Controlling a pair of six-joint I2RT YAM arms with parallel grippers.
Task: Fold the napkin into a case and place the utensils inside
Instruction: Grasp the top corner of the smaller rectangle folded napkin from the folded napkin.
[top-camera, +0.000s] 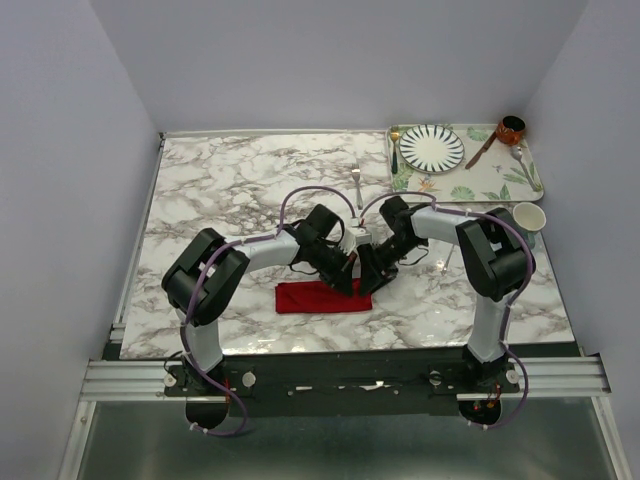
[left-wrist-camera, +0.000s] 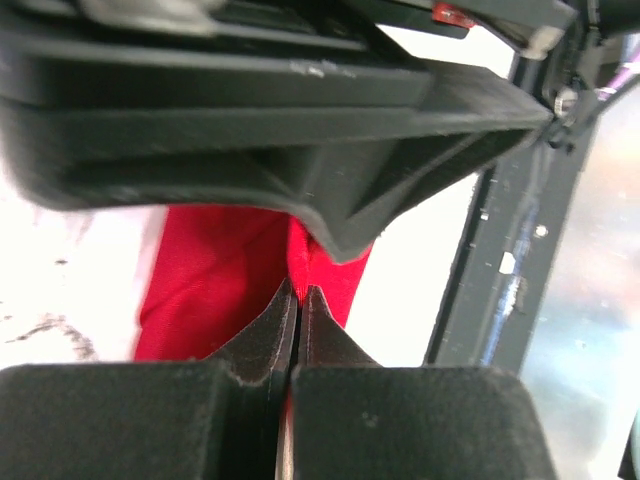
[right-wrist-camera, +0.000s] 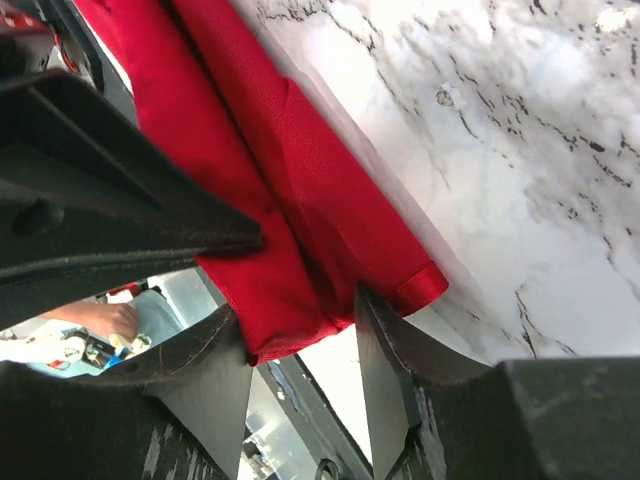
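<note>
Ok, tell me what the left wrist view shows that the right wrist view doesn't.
Only the left wrist view: the left gripper shut, pinching a raised ridge of the deep-red fabric napkin. Only the right wrist view: the right gripper open, its fingers either side of the napkin's folded, hemmed end. Both: the red napkin lying on the white marble-patterned table.
</note>
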